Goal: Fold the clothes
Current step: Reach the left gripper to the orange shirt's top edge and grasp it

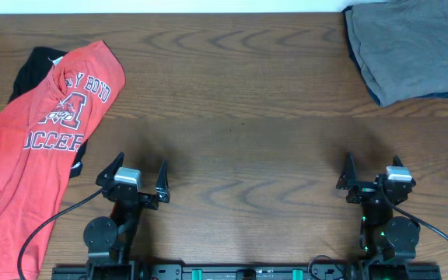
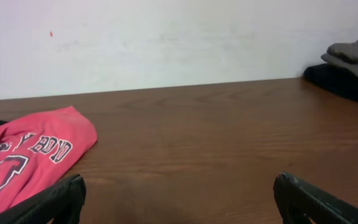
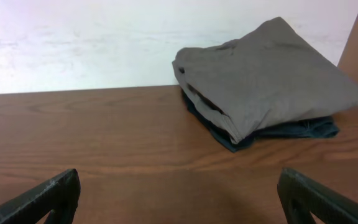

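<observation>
A red-orange T-shirt (image 1: 33, 148) with white "SOCCER" lettering lies spread and rumpled at the table's left edge; it also shows in the left wrist view (image 2: 27, 158). A black garment (image 1: 33, 66) lies under it, mostly hidden, peeking out at the top left. My left gripper (image 1: 137, 177) is open and empty near the front edge, just right of the shirt; its fingers show in the left wrist view (image 2: 179, 202). My right gripper (image 1: 373, 177) is open and empty at the front right, and its fingers show in the right wrist view (image 3: 179, 199).
A folded pile with a grey garment (image 1: 407, 47) on top of a dark blue one (image 3: 278, 132) sits at the back right corner; it also shows in the right wrist view (image 3: 266, 78). A white wall runs behind the wooden table (image 1: 239, 117).
</observation>
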